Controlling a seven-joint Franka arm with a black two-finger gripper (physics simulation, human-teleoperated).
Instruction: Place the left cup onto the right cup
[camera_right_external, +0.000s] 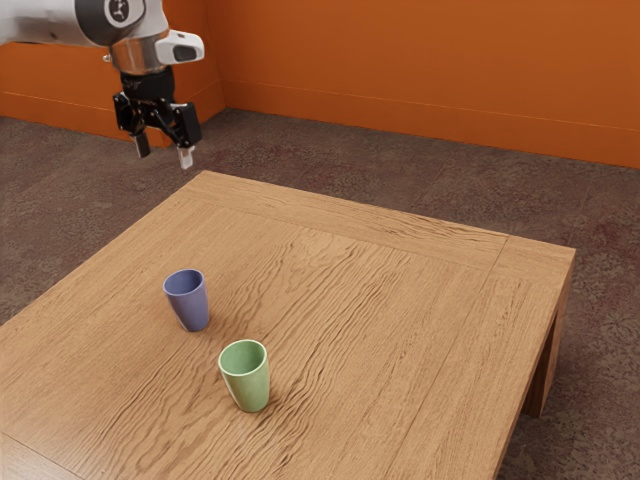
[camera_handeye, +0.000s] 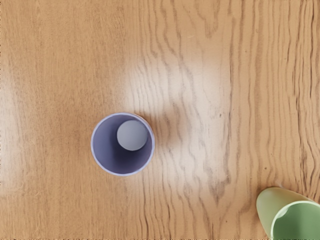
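Nearest the camera, a pale green cup stood upright on the bench. It was a smooth tapered tumbler, wider at the rim than at the base. Just beyond it, toward the exterior view's left, a blue cup of the same tapered shape also stood upright, near the green one but not touching it. In the wrist view the blue cup showed a round open mouth and a smaller circular floor. The bench was a broad slab of light wood with wavy grain and a framed border. High over the blue cup, the black claw hung released, its fingers spread and holding nothing. Behind lay a mottled brown floor and a plain orange wall.
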